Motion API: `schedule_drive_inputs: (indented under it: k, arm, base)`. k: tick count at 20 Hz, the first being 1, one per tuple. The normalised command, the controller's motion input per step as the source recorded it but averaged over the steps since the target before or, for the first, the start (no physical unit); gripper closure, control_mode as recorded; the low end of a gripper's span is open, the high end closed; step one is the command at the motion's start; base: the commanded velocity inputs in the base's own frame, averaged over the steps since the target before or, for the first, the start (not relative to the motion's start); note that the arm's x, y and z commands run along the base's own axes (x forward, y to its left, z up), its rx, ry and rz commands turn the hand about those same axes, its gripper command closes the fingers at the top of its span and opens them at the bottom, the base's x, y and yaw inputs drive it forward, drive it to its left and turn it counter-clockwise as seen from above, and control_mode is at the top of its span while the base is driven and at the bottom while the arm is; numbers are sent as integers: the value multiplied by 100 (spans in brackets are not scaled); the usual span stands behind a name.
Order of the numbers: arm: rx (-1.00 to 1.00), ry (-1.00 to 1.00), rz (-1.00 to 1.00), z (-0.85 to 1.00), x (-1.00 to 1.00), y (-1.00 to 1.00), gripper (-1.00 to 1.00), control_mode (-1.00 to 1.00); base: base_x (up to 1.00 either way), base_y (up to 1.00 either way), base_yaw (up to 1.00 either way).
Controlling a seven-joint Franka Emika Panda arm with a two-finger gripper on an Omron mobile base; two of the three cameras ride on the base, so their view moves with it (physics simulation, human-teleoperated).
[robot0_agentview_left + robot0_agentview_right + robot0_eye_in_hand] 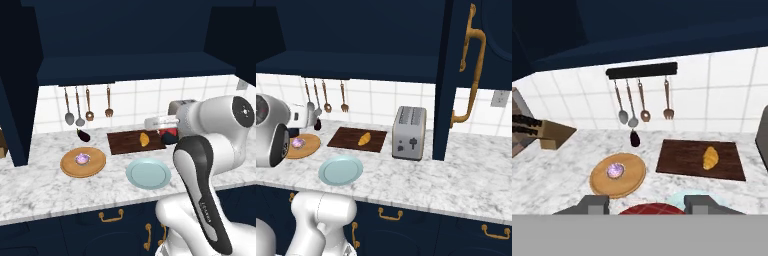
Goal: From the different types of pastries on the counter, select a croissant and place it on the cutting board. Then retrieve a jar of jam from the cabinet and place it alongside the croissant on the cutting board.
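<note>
The jar of jam [648, 209] sat clenched between the two fingers of the tool [647, 204], its red patterned top just showing in the hand view, carried in the air over the front of the worktop [45, 187] rather than resting on anything. In the left base view a dark red shape beside the arm, near the right end of the cutting board [131, 142], was probably the same jar, though the arm hid most of it. I judged it a stiff, fairly heavy glass thing with smooth sides, likely to slip or crack if dropped, so a hold across the body below the lid seemed safest, and it wanted setting down upright and gently. The croissant [144, 139] already lay on the cutting board, toward its right half, light and flaky, leaving bare wood on its left for the jar. The board itself lay toward the back edge of the worktop, with a pale blue plate [148, 173] nearer the front edge and a round board [83, 162] carrying a purple cupcake [82, 159] to its left. The right base view best showed a toaster [409, 132] right of the cutting board; the hand view alone showed a knife block [548, 133] at the far left.
</note>
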Motion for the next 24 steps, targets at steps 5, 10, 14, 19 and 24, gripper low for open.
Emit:
schedule_drive_inputs:
  k: [5,10,14,19,24]
  arm:
    - [-17,-4,0,-8,21,-6,100,-100]
    - [5,0,2,-40,18,-12,100,-100]
    - [1,-9,0,-32,25,-14,100,-100]
    - [0,-13,0,-19,36,0,100,-100]
    - [0,-10,0,-19,46,-2,100,-100]
  base:
    - [0,0,0]
    - [0,0,0]
    - [0,0,0]
    - [0,0,0]
    - [0,0,0]
